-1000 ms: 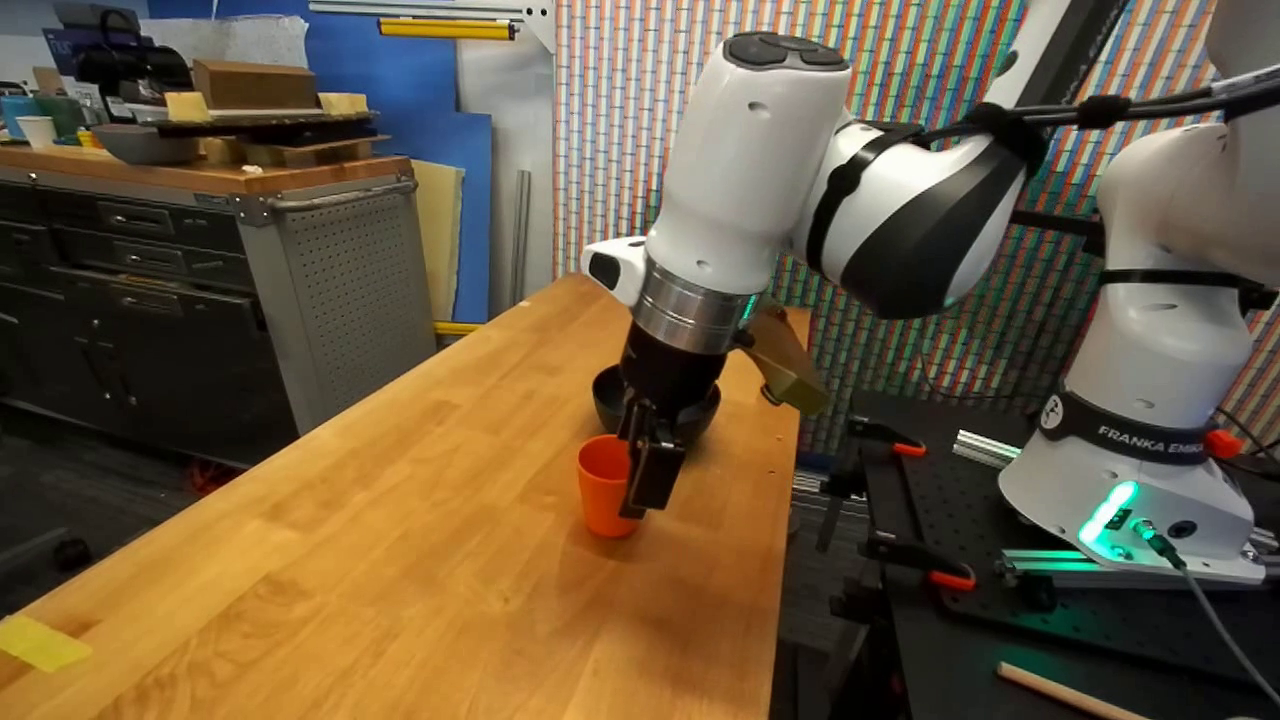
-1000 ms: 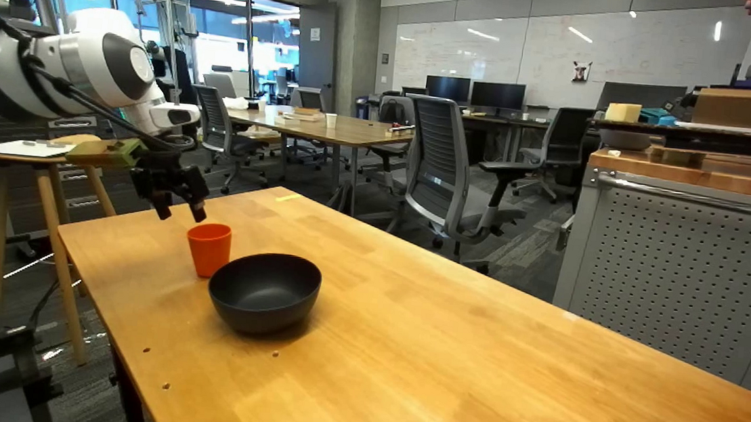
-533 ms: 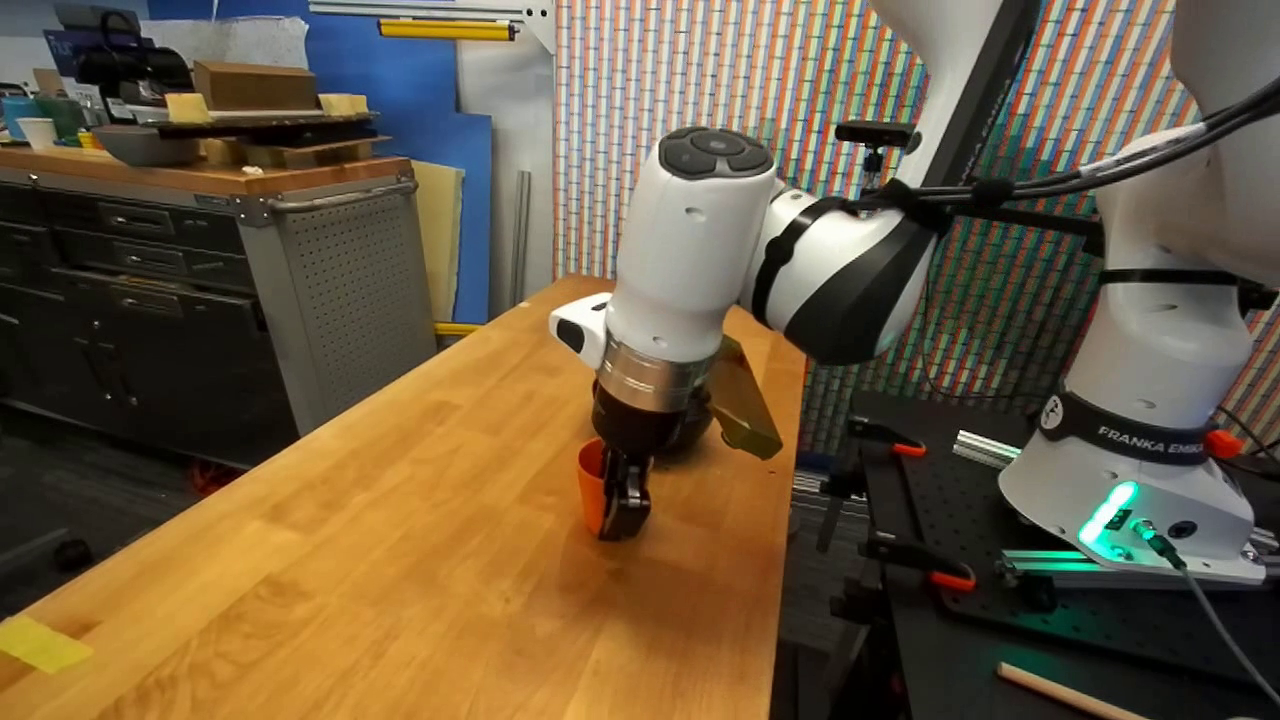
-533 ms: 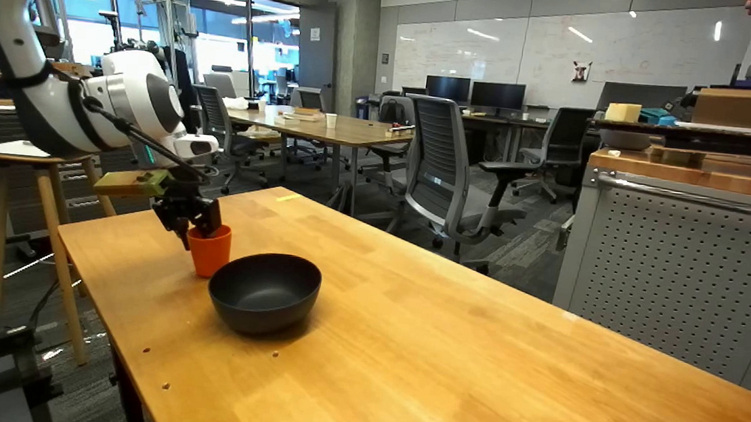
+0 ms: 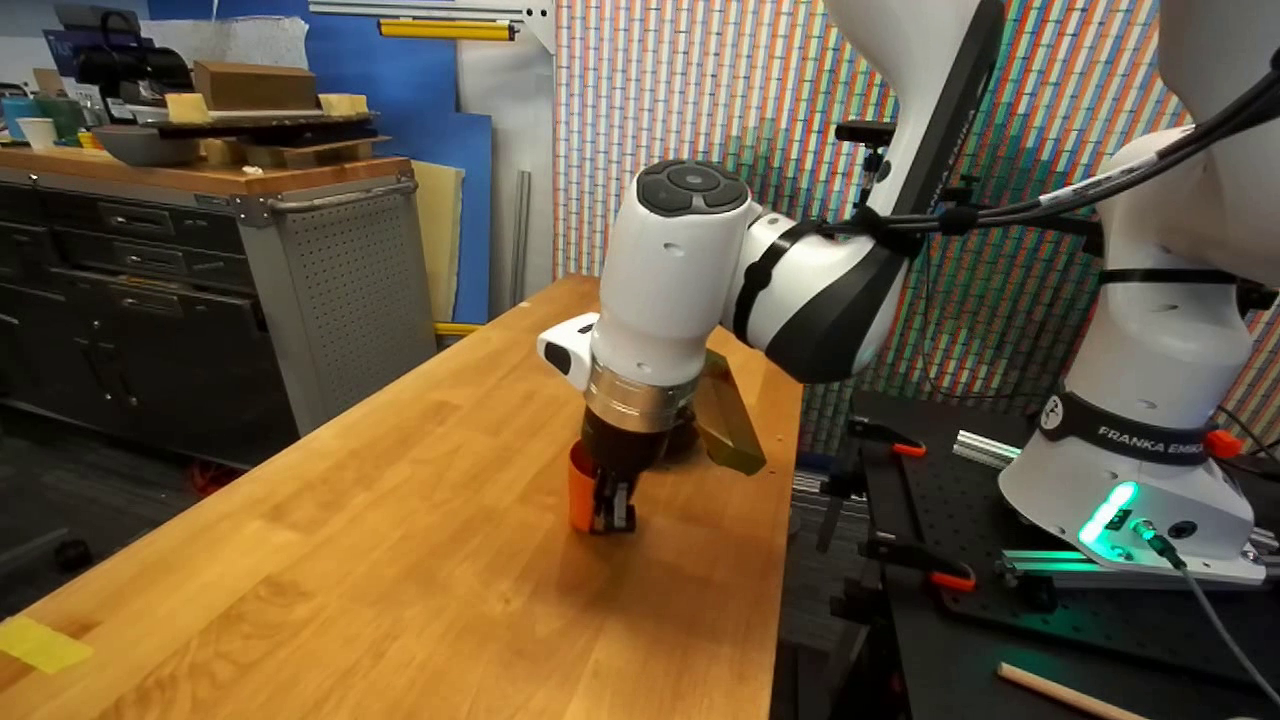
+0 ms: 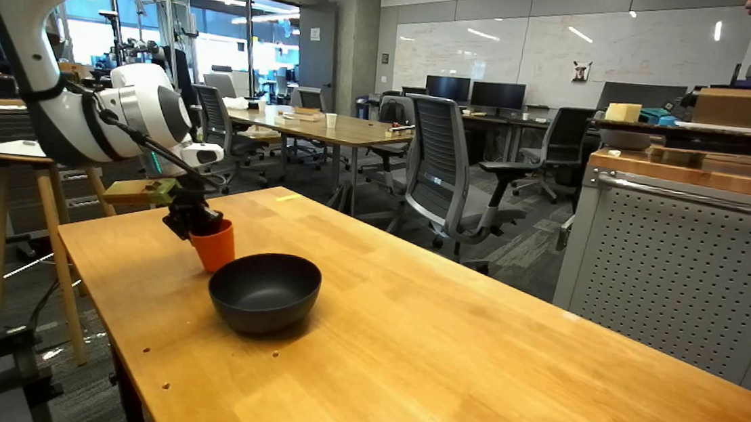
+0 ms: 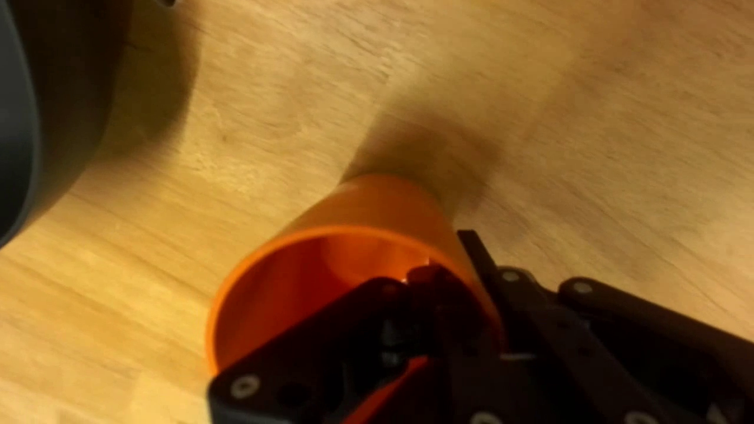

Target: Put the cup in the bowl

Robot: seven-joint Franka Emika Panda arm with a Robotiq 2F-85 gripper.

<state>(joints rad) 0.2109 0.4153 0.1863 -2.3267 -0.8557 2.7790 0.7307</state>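
Note:
The orange cup stands close beside the black bowl on the wooden table, a little tilted; whether its base touches the wood I cannot tell. My gripper is shut on the cup's wall, with one finger inside the mouth and the other pressed along the outside. In the wrist view the cup opens toward the camera, and part of the bowl shows at the upper left. In an exterior view the gripper covers part of the cup, and the arm hides most of the bowl.
The wooden table stretches away from the bowl, its near edge running beside the arm's mount. A grey cabinet stands beyond the table. A yellow-green block juts out from the wrist, over the bowl's side.
The gripper has come down from above the cup and closed on its wall. The cup has shifted and tipped slightly; the bowl has stayed put.

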